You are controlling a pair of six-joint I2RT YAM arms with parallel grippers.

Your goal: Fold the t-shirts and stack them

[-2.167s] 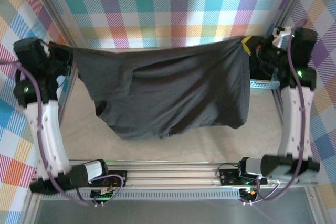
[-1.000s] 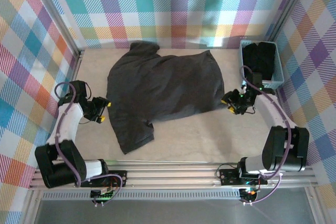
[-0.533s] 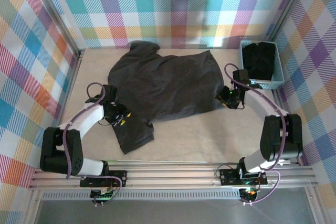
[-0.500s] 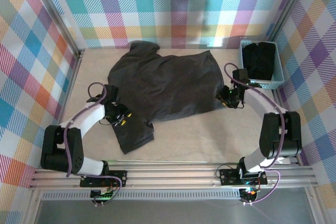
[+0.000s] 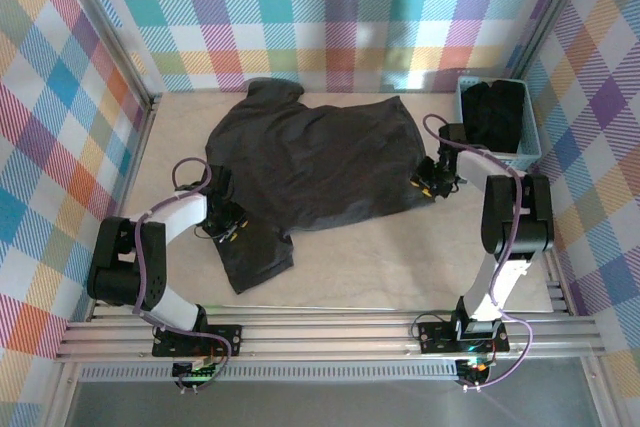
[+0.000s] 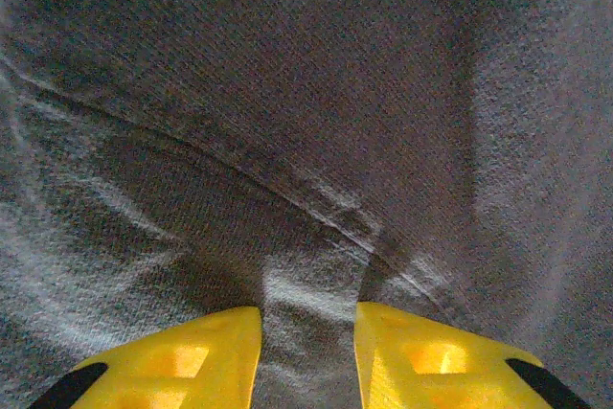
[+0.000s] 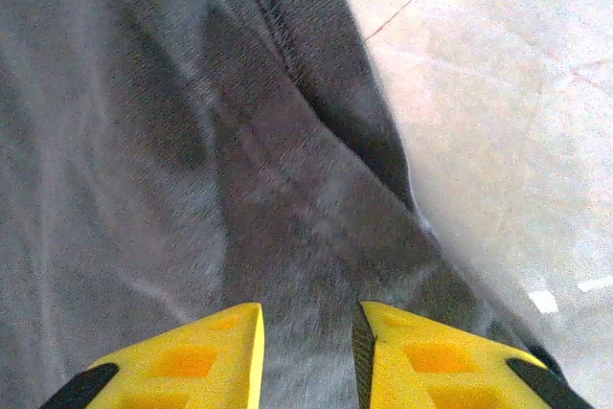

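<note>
Up close, left gripper [image 6: 306,318] and right gripper [image 7: 308,313] are parted over the t-shirt [image 5: 310,162].

The left arm [image 5: 170,219] and right arm [image 5: 482,163] have white link shells, black joint housings and looping purple cables. Their jaws are bright yellow wedges with black corners.

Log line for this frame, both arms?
left gripper: part open over t-shirt | right gripper: part open over t-shirt edge | t-shirt: spread out, unfolded
</note>
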